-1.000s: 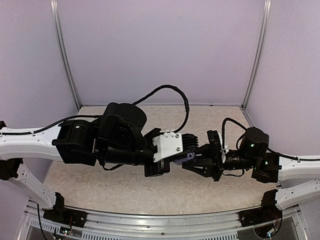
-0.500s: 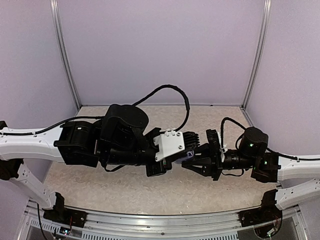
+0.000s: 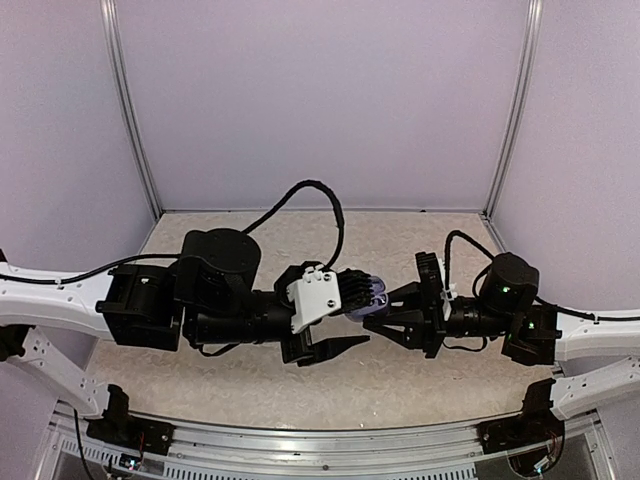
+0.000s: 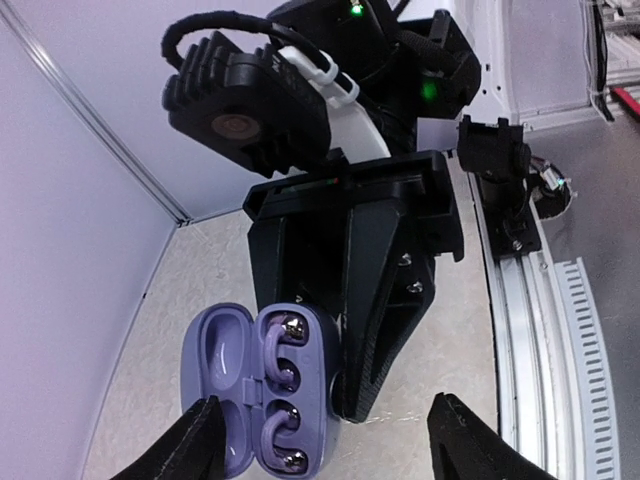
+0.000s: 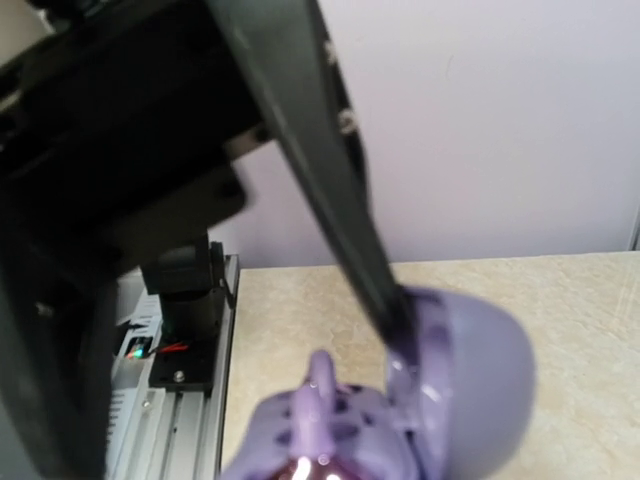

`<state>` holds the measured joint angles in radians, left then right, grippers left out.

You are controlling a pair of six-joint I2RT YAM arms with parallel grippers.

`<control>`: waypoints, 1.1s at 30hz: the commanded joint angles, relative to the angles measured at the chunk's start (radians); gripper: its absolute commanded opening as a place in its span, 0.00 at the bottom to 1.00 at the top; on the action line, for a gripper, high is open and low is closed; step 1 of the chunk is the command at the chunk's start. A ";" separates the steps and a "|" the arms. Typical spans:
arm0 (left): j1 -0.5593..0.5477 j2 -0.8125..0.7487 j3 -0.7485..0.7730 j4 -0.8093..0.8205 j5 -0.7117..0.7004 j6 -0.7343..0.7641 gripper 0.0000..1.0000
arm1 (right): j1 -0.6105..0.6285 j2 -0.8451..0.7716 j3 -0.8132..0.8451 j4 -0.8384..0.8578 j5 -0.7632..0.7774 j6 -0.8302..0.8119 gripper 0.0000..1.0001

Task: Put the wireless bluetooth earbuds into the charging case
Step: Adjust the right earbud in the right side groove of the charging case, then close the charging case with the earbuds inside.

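Observation:
A purple charging case [image 4: 252, 385] hangs open above the table, lid folded to one side. Two purple hook-shaped earbuds [image 4: 277, 350] with silvery ends lie in its wells. My right gripper [image 3: 375, 318] is shut on the case body, one black finger [image 4: 378, 330] pressed against its side. The right wrist view shows the case [image 5: 440, 400] blurred and very close below that finger [image 5: 340, 220]. My left gripper [image 4: 330, 445] is open, its fingertips [image 4: 190, 448] wide apart at the bottom of its view. It holds nothing and sits just left of the case [image 3: 372, 293].
The beige table [image 3: 420, 235] is boxed in by pale walls on three sides. An aluminium rail [image 3: 330, 450] with both arm bases runs along the near edge. Both arms meet over the table's middle, and a black cable [image 3: 320, 200] loops above the left wrist.
My left gripper has opened and begun to draw back to the left, away from the case. The right gripper keeps its hold on the case and has hardly moved.

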<state>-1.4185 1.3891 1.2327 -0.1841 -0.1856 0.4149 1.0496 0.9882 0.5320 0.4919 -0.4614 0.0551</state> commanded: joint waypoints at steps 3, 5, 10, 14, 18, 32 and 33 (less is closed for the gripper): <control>0.006 -0.151 -0.110 0.213 0.015 -0.040 0.86 | 0.001 -0.004 0.012 0.043 0.003 0.035 0.00; 0.013 -0.166 -0.136 0.235 0.011 -0.073 0.92 | 0.001 -0.001 0.018 0.045 -0.002 0.037 0.00; 0.073 -0.166 -0.172 0.236 0.085 -0.170 0.99 | 0.001 0.014 0.044 0.044 -0.048 0.033 0.00; 0.079 -0.136 -0.181 0.242 0.151 -0.164 0.99 | 0.003 0.030 0.065 0.041 -0.071 0.034 0.00; 0.072 -0.088 -0.159 0.215 0.199 -0.145 0.99 | 0.003 0.042 0.085 0.029 -0.072 0.032 0.00; -0.083 -0.130 -0.219 0.250 0.054 0.071 0.92 | -0.043 0.063 0.064 0.055 -0.041 0.129 0.00; -0.086 -0.125 -0.219 0.253 0.023 0.073 0.92 | -0.048 0.065 0.064 0.055 -0.041 0.139 0.00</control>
<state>-1.4601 1.2690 1.0306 0.0532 -0.1173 0.4126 1.0424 1.0367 0.5892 0.5137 -0.5526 0.1284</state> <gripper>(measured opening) 0.921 0.266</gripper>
